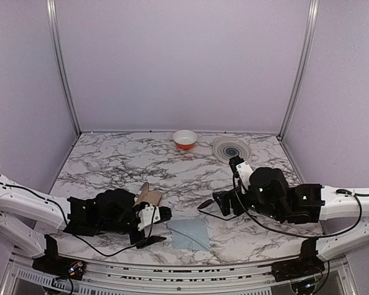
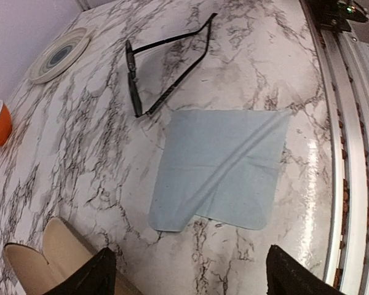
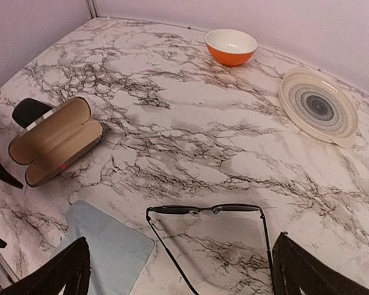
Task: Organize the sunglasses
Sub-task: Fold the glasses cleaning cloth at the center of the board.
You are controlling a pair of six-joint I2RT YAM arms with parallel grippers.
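The sunglasses (image 3: 203, 210) lie on the marble table with thin black temple arms spread, lenses facing away from my right wrist. My right gripper (image 3: 184, 279) is open, its fingers (image 3: 307, 270) standing either side of the temples without touching them. In the left wrist view the sunglasses (image 2: 135, 80) lie beyond a light blue cloth (image 2: 224, 166). My left gripper (image 2: 194, 283) is open over bare table just short of the cloth, holding nothing. An open plaid case (image 3: 55, 140) with a tan lining lies beside the left gripper (image 1: 158, 227).
An orange bowl (image 1: 184, 139) and a ringed plate (image 1: 232, 149) stand at the back of the table. The cloth (image 1: 189, 233) lies near the front edge, between both arms. A metal rail (image 2: 350, 153) runs along the table's front edge.
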